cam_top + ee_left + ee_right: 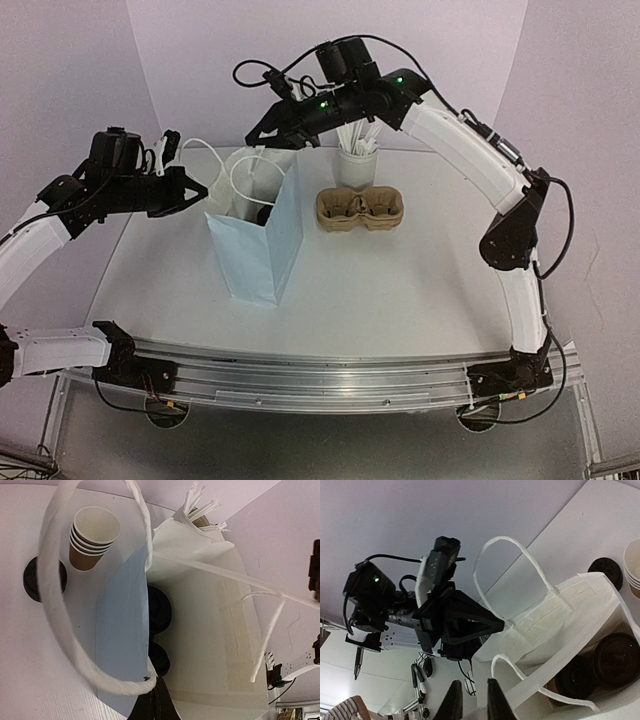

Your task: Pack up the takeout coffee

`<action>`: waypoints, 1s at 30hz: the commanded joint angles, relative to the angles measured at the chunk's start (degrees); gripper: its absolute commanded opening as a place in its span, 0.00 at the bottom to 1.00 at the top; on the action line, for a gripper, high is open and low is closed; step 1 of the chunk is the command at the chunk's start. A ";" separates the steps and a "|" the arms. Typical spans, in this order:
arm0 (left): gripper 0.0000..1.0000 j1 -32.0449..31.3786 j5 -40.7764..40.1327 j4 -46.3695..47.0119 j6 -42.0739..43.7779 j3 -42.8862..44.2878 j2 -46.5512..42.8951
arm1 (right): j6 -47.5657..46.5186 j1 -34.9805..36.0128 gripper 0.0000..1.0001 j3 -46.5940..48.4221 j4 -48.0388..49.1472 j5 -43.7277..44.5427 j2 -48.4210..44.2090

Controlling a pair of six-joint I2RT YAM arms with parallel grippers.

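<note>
My left claw (501, 625) pinches the paper bag (252, 262) by its rim; my right claw (472, 702) hangs slightly parted, empty, over it. Two lidded coffees (616, 659) sit inside the bag, spare cups (94, 536) stacked on the tabletop (400, 290) behind.

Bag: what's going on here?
Left pincer pinches the bag rim, holding it open. Two black lids show inside, presumably on cups. Right pincer hovers by the bag's mouth, jaws slightly parted, empty. A cup stack, a loose lid and the carrier sit outside.
</note>
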 commanded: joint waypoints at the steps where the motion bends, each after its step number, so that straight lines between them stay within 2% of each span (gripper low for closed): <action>1: 0.00 0.12 1.05 -0.41 0.19 -0.68 0.24 | 3.58 -0.35 0.48 4.83 -0.52 4.78 3.99; 3: 0.00 0.14 1.00 -0.67 0.20 -0.57 0.13 | 3.36 -0.37 0.71 5.46 -0.06 7.81 3.67; 5: 0.00 0.15 0.97 -0.74 0.25 -0.62 0.14 | 2.82 -0.38 0.83 5.26 0.83 10.74 2.50; 10: 0.00 0.21 1.14 -0.48 0.29 -0.69 0.04 | 1.82 -0.36 0.85 2.71 4.13 16.21 -1.64; 18: 0.00 0.30 0.97 -0.81 0.45 -0.69 -0.34 | -2.43 -0.44 0.87 -2.79 7.21 18.77 -9.12; 21: 0.00 0.62 0.81 -0.91 -0.03 -1.07 -0.52 | -5.18 -1.40 0.89 -10.11 7.11 30.13 -16.44; 26: 0.00 1.96 0.43 -0.57 -2.64 -2.14 -0.93 | -4.85 -8.64 0.89 -28.86 6.34 54.23 -30.88; 30: 0.00 5.05 2.30 -0.06 -4.14 -3.07 -1.73 | -3.27 -14.73 0.89 -42.67 4.18 64.35 -38.75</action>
